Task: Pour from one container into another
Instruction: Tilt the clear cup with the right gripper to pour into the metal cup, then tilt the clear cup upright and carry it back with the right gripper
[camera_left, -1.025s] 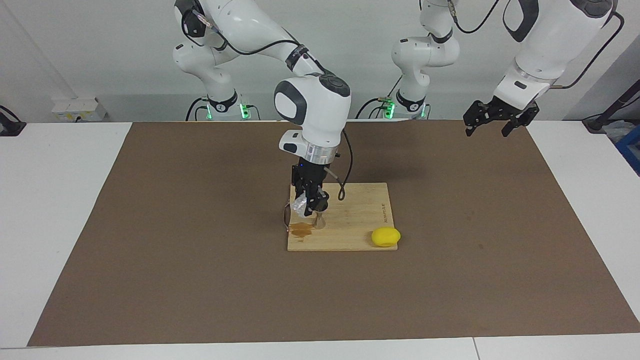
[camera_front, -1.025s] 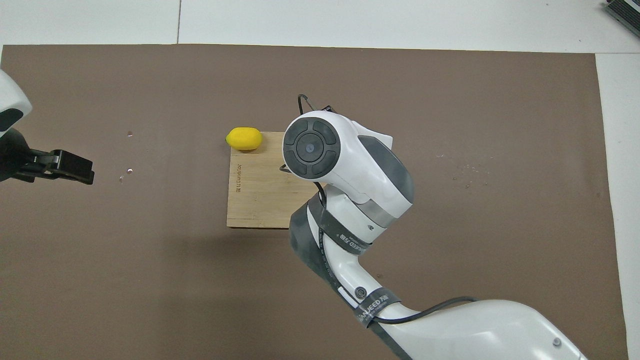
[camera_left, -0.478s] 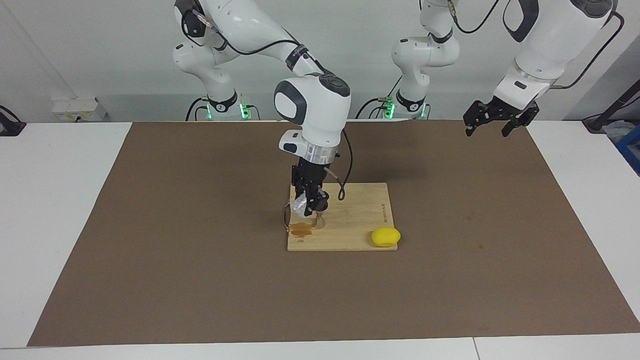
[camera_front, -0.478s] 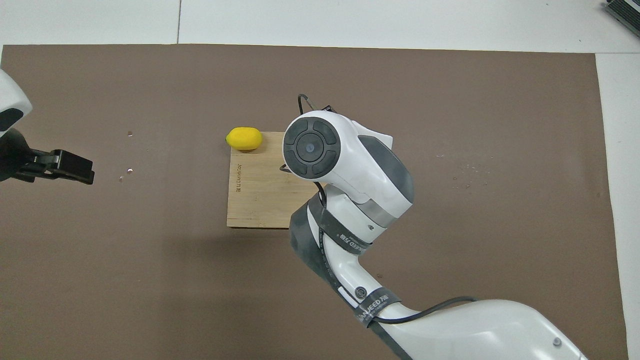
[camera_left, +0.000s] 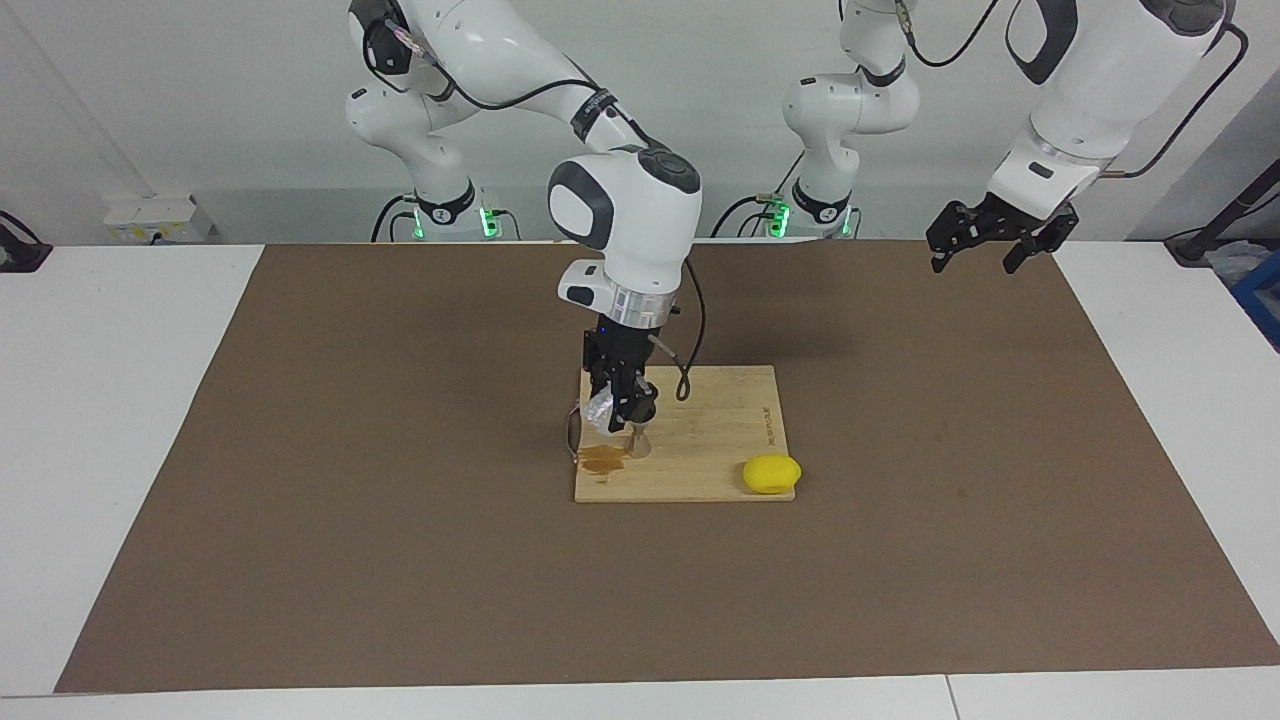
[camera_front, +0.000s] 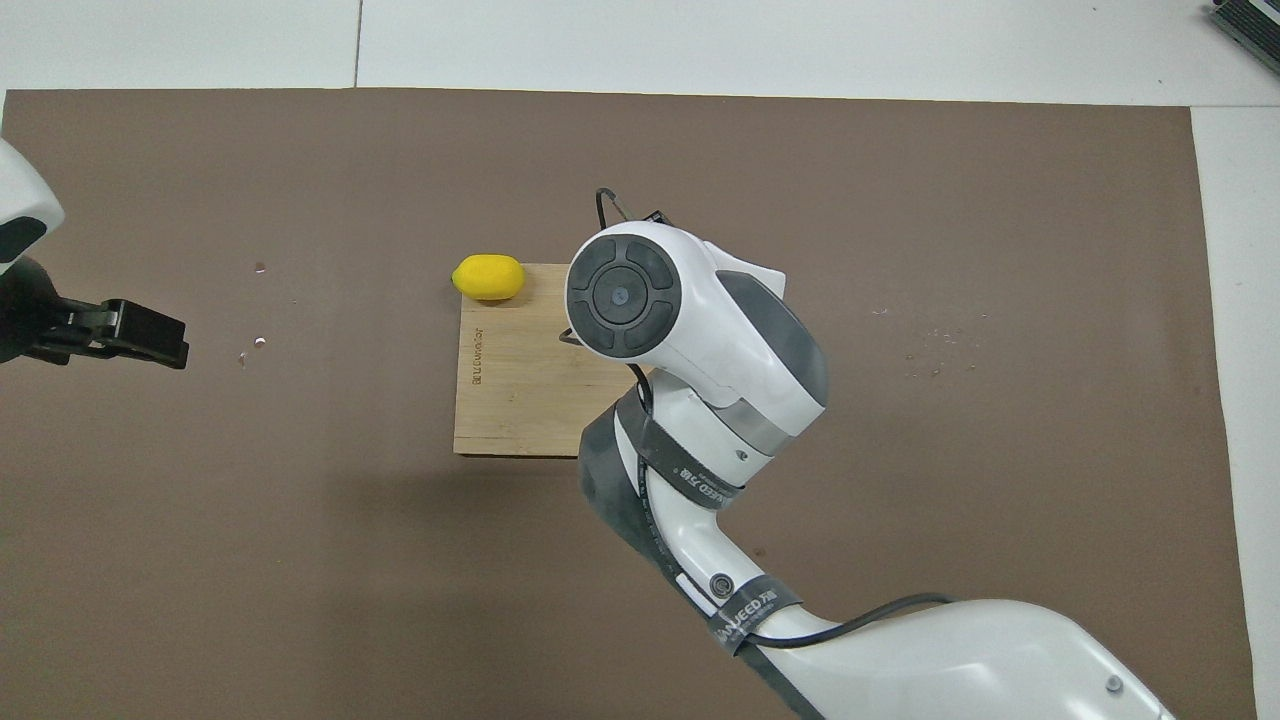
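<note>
The right gripper (camera_left: 622, 408) holds the small clear cylindrical cup (camera_left: 601, 411) tilted above the shiny steel hourglass jigger (camera_left: 637, 442), near the wooden board's (camera_left: 720, 420) corner, beside a brown puddle (camera_left: 603, 459). The left gripper (camera_left: 988, 238) waits wide open over the brown mat's (camera_left: 400, 560) side.

Plain, perhaps grey wall (camera_left: 230, 110); white table (camera_left: 100, 400)

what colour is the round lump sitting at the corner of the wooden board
Bright yellow, like a lemon; it shows best in the facing view.
</note>
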